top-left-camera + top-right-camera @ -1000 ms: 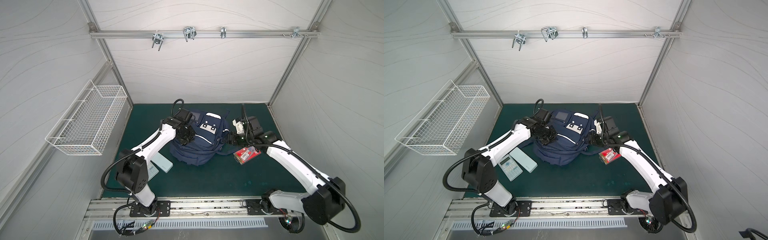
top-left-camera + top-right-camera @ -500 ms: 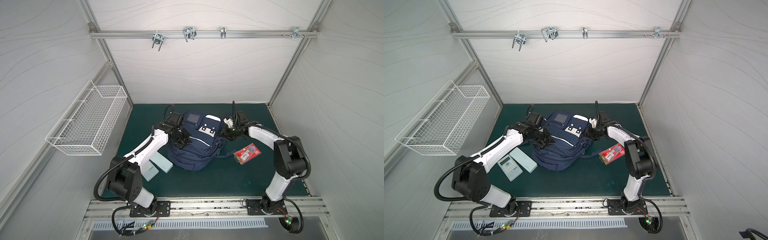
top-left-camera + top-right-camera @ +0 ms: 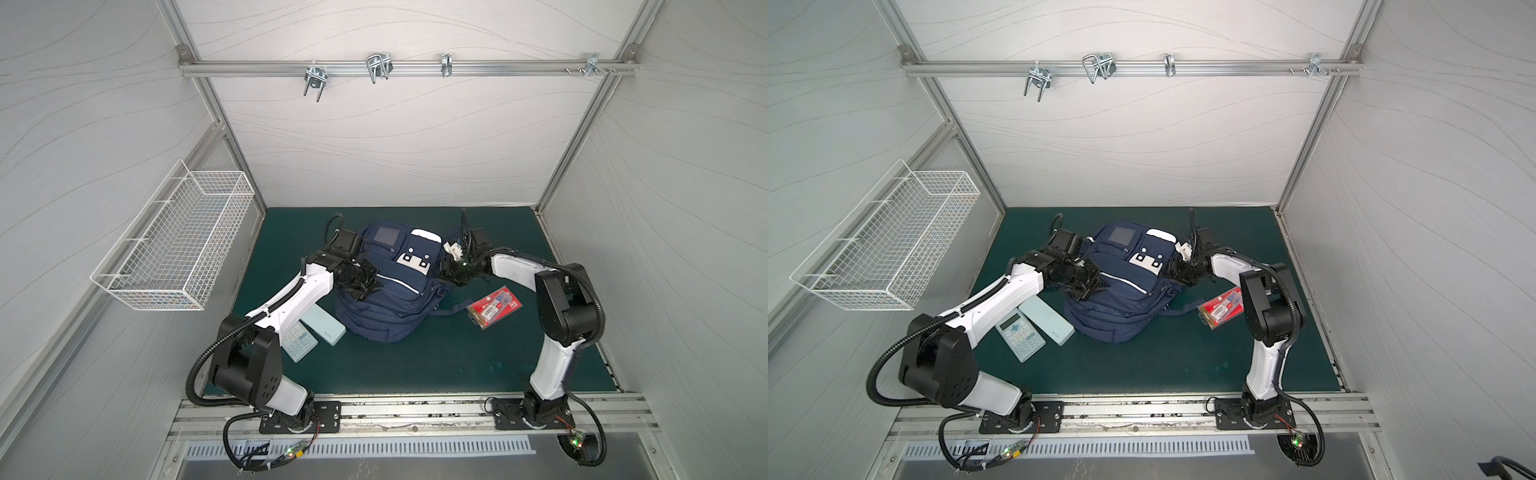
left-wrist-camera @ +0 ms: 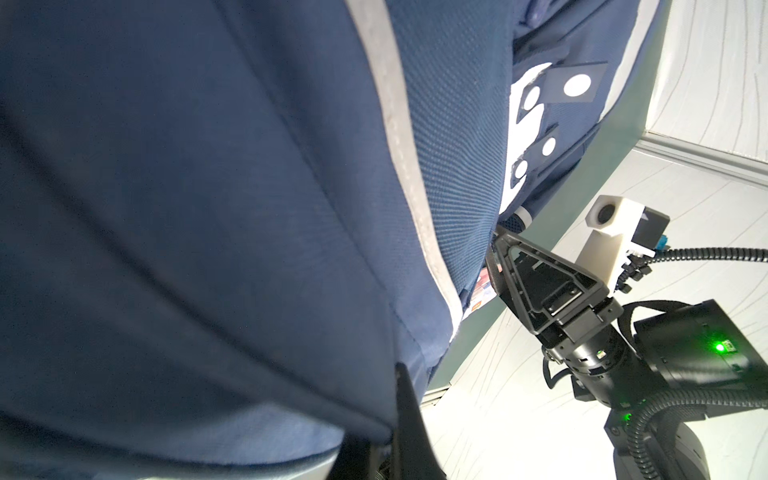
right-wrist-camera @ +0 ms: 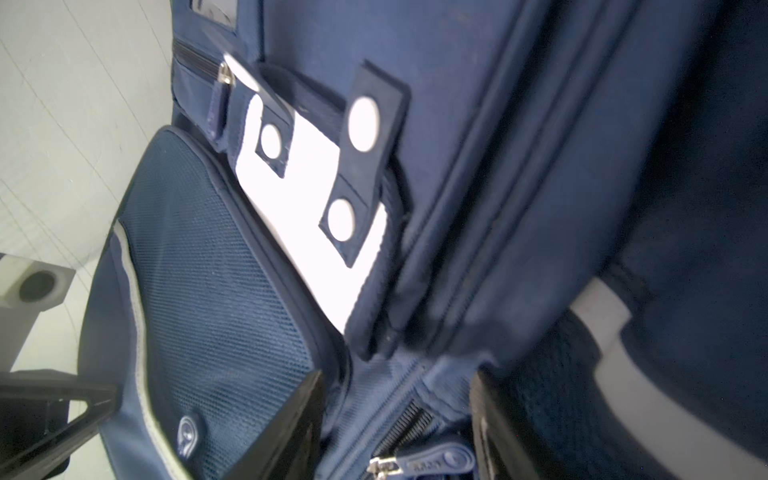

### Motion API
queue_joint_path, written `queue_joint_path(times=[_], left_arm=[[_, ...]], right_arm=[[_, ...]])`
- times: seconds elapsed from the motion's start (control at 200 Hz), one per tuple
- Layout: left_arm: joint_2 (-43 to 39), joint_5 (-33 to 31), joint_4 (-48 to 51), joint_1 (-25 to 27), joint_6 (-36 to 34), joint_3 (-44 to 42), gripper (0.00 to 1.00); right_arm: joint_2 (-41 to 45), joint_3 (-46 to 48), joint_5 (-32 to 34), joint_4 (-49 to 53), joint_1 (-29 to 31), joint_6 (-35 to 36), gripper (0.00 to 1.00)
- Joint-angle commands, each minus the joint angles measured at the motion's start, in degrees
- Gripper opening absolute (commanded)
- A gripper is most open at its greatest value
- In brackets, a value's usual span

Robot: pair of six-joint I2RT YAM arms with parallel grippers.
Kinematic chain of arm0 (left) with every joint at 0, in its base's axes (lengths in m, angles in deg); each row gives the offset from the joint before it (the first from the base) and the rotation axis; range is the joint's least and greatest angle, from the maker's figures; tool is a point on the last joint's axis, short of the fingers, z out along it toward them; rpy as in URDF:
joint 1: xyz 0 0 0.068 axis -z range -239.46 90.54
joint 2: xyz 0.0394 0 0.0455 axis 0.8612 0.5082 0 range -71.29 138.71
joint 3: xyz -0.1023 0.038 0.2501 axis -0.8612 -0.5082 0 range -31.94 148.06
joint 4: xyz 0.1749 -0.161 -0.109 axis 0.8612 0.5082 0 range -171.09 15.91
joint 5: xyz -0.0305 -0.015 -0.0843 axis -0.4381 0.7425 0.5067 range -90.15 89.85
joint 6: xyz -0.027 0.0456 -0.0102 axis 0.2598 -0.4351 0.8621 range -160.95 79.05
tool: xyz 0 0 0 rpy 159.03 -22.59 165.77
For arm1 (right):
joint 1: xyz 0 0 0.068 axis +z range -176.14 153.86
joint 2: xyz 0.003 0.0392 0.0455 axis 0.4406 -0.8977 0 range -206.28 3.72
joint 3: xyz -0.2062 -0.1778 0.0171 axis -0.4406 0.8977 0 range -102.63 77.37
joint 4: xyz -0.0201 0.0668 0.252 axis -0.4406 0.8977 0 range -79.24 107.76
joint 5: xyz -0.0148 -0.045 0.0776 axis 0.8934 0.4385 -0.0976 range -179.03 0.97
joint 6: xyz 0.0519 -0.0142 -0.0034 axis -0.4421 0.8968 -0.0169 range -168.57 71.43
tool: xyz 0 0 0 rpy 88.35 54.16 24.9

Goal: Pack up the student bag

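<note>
The student bag [image 3: 390,291] [image 3: 1121,295] is a navy backpack lying mid-mat, front up, with white patches. My left gripper [image 3: 368,284] [image 3: 1090,282] is at its left flank, shut on a fold of the navy fabric. In the left wrist view the student bag [image 4: 208,208] fills the frame and drapes into the left gripper [image 4: 382,440]. My right gripper [image 3: 446,272] [image 3: 1177,270] presses against the bag's right side. In the right wrist view my right gripper [image 5: 395,436] stands open, its fingers astride a zipper seam with the blue zipper pull [image 5: 432,459] between them.
A pale calculator [image 3: 299,343] [image 3: 1020,332] and a light-blue case [image 3: 324,326] [image 3: 1047,320] lie left of the bag, partly under my left arm. To the bag's right lies a red packet [image 3: 494,307] [image 3: 1223,307]. A wire basket [image 3: 178,245] hangs on the left wall.
My right arm has folded back and its gripper has moved toward the rear, up against the bag's right side. The left gripper and the bag have shifted slightly toward the front.
</note>
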Motion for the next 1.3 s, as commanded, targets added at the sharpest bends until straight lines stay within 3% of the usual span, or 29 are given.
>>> queue_joint_path(times=[0.0, 0.58, 1.146, 1.291], left_arm=[[-2.0, 1.4, -5.1, -0.8, 1.2, 0.4, 0.00], [-2.0, 2.5, -7.5, -2.9, 2.7, -2.1, 0.00], [-1.4, 2.1, -6.8, -2.9, 2.0, -1.8, 0.00], [-1.3, 1.9, -6.4, -2.9, 1.6, -1.8, 0.00]], right_arm=[[-0.5, 1.8, -1.4, 0.9, -0.2, 2.3, 0.56], [4.9, 7.6, -9.5, -5.0, 0.2, 2.9, 0.40], [7.1, 6.9, -4.2, -0.5, 1.1, 6.2, 0.14], [7.2, 6.2, -2.4, 0.8, 1.0, 7.3, 0.18]])
